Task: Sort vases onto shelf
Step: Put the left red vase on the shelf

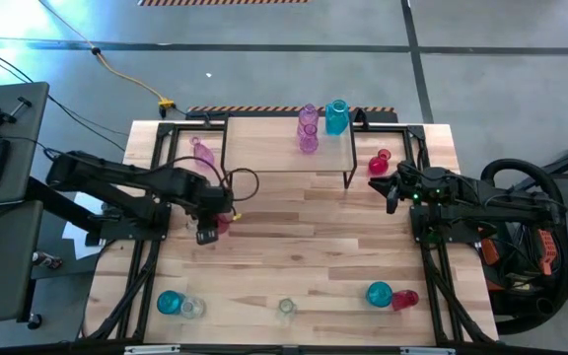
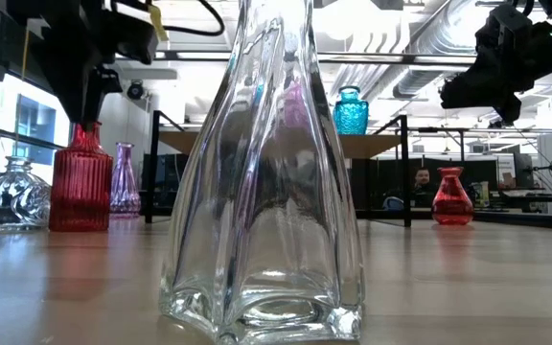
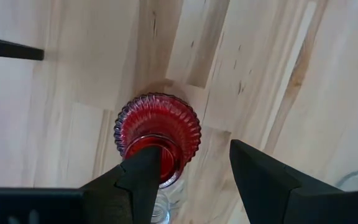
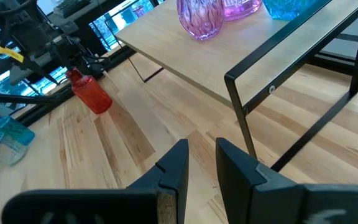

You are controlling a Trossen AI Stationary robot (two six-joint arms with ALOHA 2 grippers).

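Observation:
A red ribbed vase (image 3: 166, 118) stands upright on the table, left of and nearer than the shelf (image 1: 264, 148). My left gripper (image 3: 194, 165) hangs open over it, pointing down, with one finger (image 3: 143, 177) above the vase's mouth and the other off to its side. The shelf carries two pink-purple vases (image 1: 308, 132) and a teal vase (image 1: 336, 116). Another pink vase (image 1: 203, 153) stands left of the shelf, and a red bulbous vase (image 1: 380, 161) right of it. My right gripper (image 4: 202, 162) waits right of the shelf, open by a narrow gap and holding nothing. My left gripper comes at the red ribbed vase from above, pointing down. One finger (image 3: 143, 177) covers the vase's neck and mouth in the wrist view. I cannot tell whether it touches the vase. The vase stands on its base on the table.
Along the near edge stand a teal vase (image 1: 170, 302), two clear vases (image 1: 193, 307) (image 1: 285, 309), another teal vase (image 1: 379, 294) and a red one (image 1: 405, 299). The shelf's black legs (image 4: 244, 118) rise close to my right gripper. Bare wood lies between the shelf and this row.

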